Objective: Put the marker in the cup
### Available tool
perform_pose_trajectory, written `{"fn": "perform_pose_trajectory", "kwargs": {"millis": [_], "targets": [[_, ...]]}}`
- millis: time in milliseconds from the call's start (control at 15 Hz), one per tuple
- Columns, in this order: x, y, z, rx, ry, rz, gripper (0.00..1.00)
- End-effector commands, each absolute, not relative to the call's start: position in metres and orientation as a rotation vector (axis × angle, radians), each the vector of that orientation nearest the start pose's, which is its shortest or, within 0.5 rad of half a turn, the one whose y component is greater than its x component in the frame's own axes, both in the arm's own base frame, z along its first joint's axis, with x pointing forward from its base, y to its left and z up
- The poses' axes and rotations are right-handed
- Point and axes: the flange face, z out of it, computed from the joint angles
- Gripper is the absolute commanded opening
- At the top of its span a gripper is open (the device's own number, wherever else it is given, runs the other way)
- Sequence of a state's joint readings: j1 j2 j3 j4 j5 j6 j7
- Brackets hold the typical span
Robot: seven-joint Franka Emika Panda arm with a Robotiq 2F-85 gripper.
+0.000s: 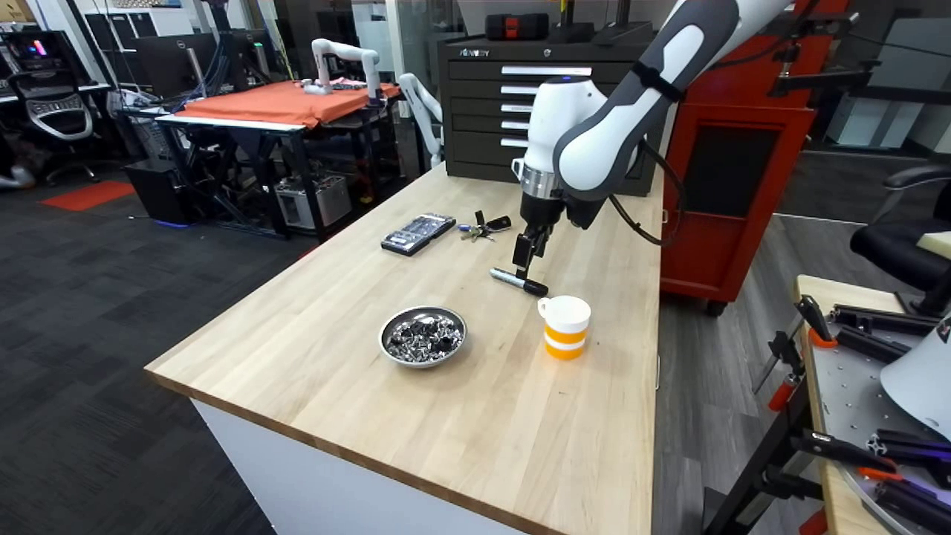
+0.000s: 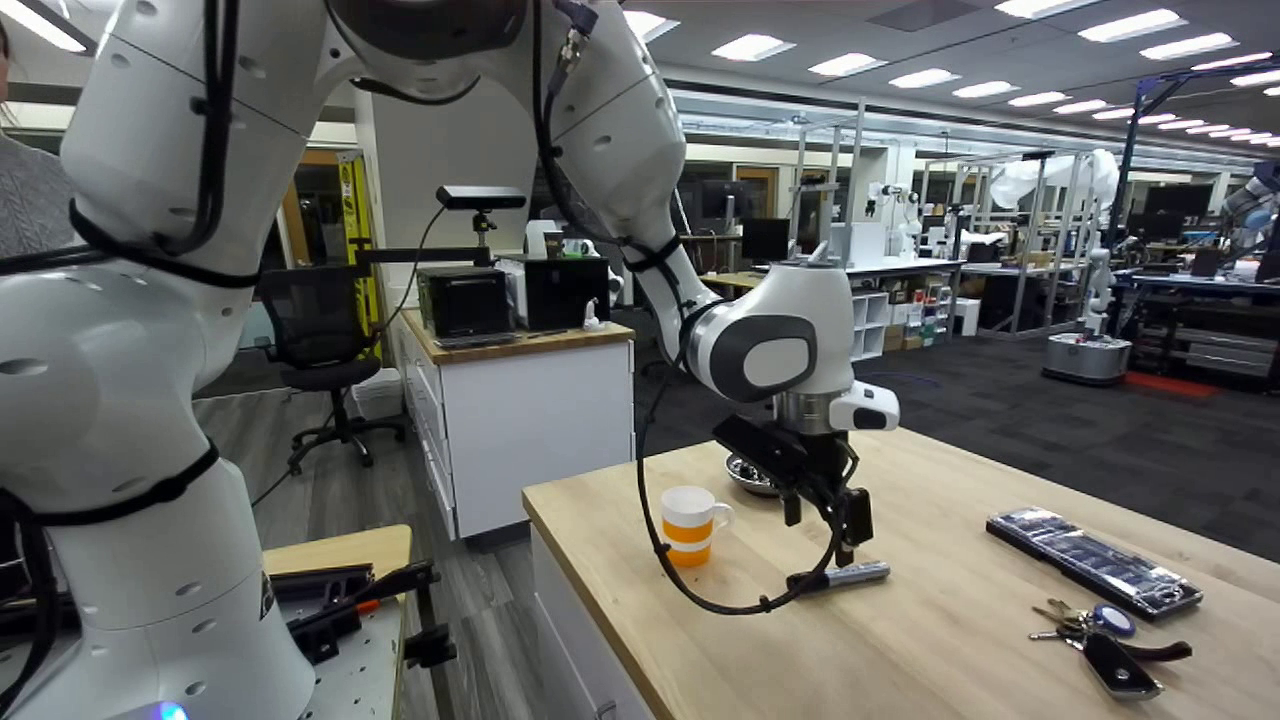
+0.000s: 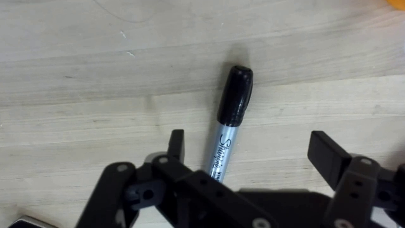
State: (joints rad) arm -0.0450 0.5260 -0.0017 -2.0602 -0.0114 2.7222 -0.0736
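Hanging above pale wooden worktop (image 1: 490, 423), tool (image 3: 251, 150) spread near marker (image 3: 229, 124); dark carpet (image 1: 96, 297), red cabinet (image 1: 713, 253) alongside.

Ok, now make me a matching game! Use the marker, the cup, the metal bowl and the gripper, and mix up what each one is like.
Things:
1. marker
2. cup
3. metal bowl
4. gripper

What it's like:
A. white and orange, standing upright
B. black and open
C. silver and black, lying down
D. round and shiny

Right pairs: 1-C, 2-A, 3-D, 4-B
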Motion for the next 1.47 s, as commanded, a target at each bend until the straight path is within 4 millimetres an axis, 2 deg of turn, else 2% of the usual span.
{"fn": "perform_pose_trajectory", "kwargs": {"millis": [0,467,867,1400], "targets": [[0.621,-0.03,0.175,-3.121,-0.064,-0.181,1.0],[0.63,-0.027,0.152,-3.095,-0.032,-0.106,1.0],[0.617,-0.033,0.152,-3.094,0.009,0.051,1.0],[0.616,-0.034,0.14,-3.058,0.02,0.05,1.0]]}}
